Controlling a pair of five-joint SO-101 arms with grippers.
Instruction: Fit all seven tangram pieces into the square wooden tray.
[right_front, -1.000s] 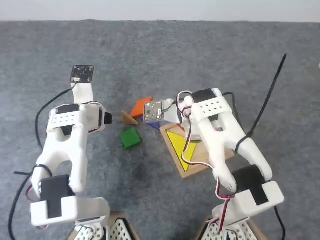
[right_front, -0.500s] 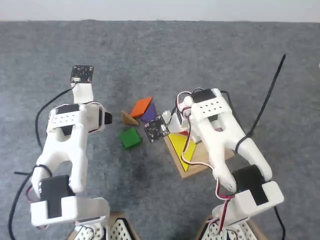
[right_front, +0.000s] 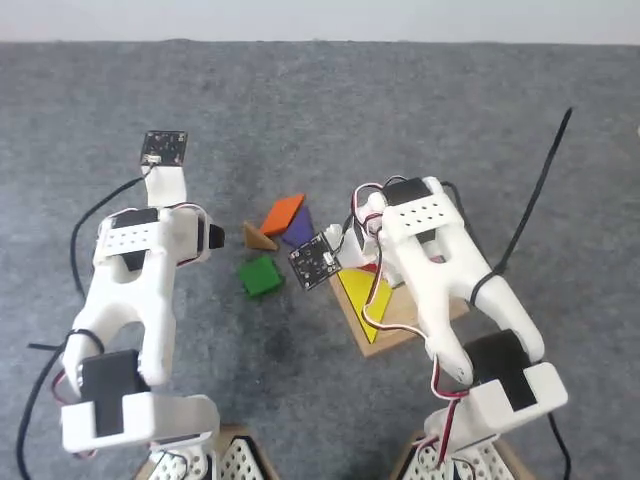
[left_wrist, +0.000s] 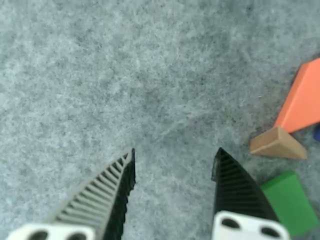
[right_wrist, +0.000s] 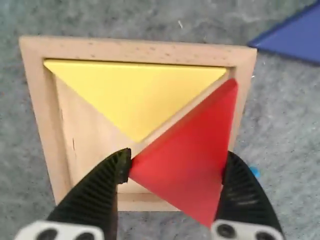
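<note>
Moved (high view): your right arm (right_front: 430, 250) turned its wrist in place over the tray (right_front: 400, 337) w/in the last sec, and it barely shifted in the last half sec. Left arm (right_front: 140, 270) didn't budge.
Loose pcs (high view): orange parallelogram (right_front: 282, 213), purple piece (right_front: 297, 228), tan triangle (right_front: 259, 237) & green square (right_front: 261, 275) lay on the felt just beside the tray, btwn the two arms. None had moved.
Tray (high view): yellow triangle (right_front: 365, 290) sat flat inside it.
Left wrist view: left gripper (left_wrist: 175, 155) hung spread open w/ nothing btwn the jaws, over bare felt. Tan, orange & green pcs were near, off to one side.
Right wrist view: right gripper (right_wrist: 172, 165) was clamped on the red triangle (right_wrist: 185, 165), a finger on each side, over the tray. One edge ran along the yellow's, and one tip showed past the rim.
Meaning: you'd brought piece no. 2 to the tray, but it prob. wasn't seated yet. It likely needed a nudge inward before letting go. At least 4 pcs were left to fetch.
</note>
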